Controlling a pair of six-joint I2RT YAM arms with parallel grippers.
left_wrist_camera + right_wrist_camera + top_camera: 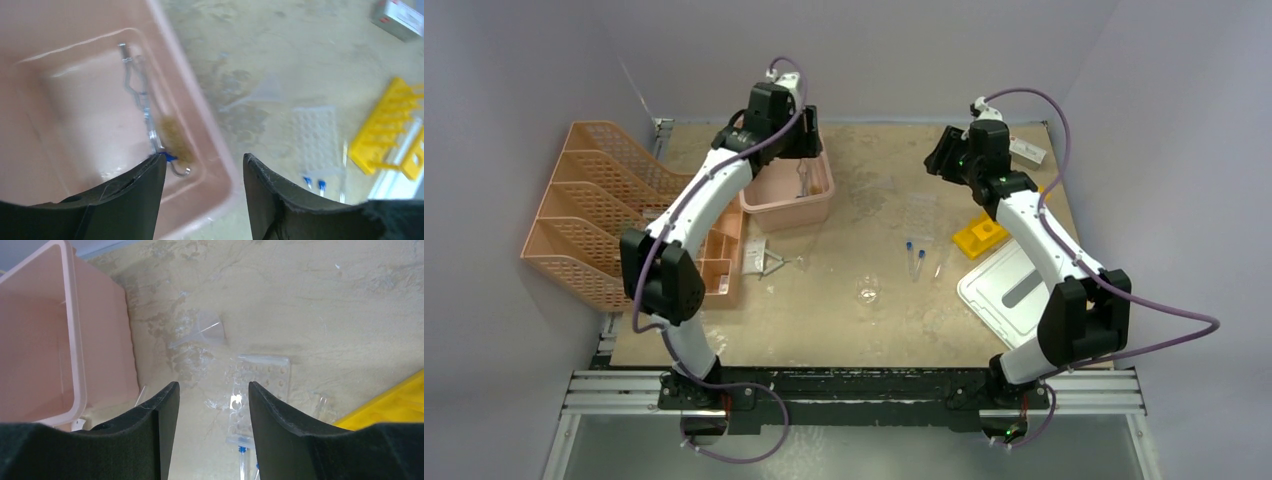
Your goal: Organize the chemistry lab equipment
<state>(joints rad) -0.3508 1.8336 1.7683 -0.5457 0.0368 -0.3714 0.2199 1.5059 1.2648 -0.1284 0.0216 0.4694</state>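
I can read no word, number or brand in any of my three feeds. Ahead of the right pincer (210, 405) I make out no print at all. The nearest thing to lettering is on a small grey box (397, 17) on the counter (280, 45), far ahead and to the right of the left pincer (204, 165). Its white face carries a few red marks, too blurred for me to tell letters from a logo. On the overhead camera the same box (1027, 150) lies just to the right of the right pincer and shows only a pale label, too small to read.
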